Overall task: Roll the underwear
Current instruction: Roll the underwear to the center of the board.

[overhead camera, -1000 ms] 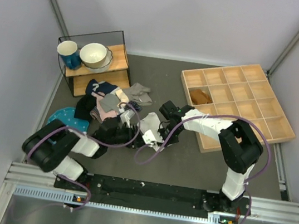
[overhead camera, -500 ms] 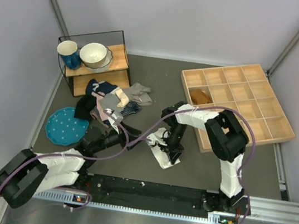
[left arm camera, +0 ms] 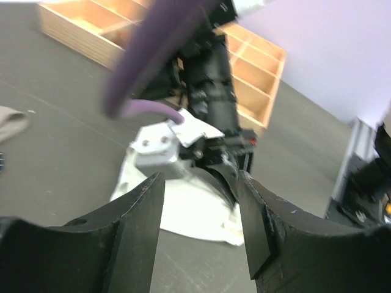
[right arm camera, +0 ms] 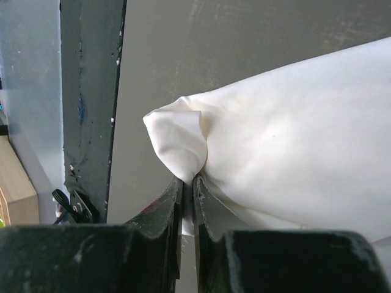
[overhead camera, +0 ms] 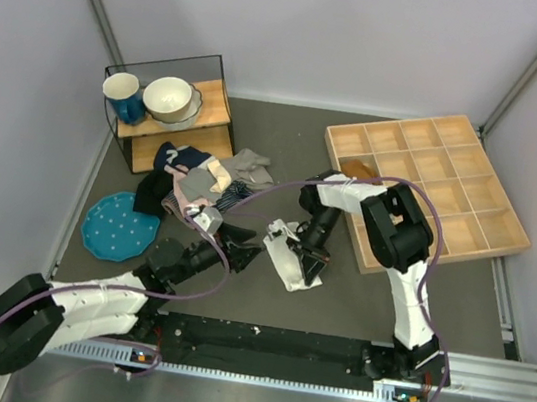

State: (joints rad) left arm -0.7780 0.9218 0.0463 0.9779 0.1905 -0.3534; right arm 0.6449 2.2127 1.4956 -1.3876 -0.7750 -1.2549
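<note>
The white underwear lies flat on the dark table mid-front. My right gripper is at its right edge, shut on a pinched fold of the cloth; the fold sits between the fingertips. My left gripper is open and empty, raised over the table just left of the underwear. In the left wrist view the underwear lies just beyond my open gripper, with the right gripper on it.
A pile of mixed clothes lies behind the left gripper. A blue dotted plate is at the left. A wooden compartment tray is at the right. A shelf with a mug and a bowl stands back left.
The right gripper has dragged the underwear a little right and toward the front. The left arm rose beside the underwear's left edge.
</note>
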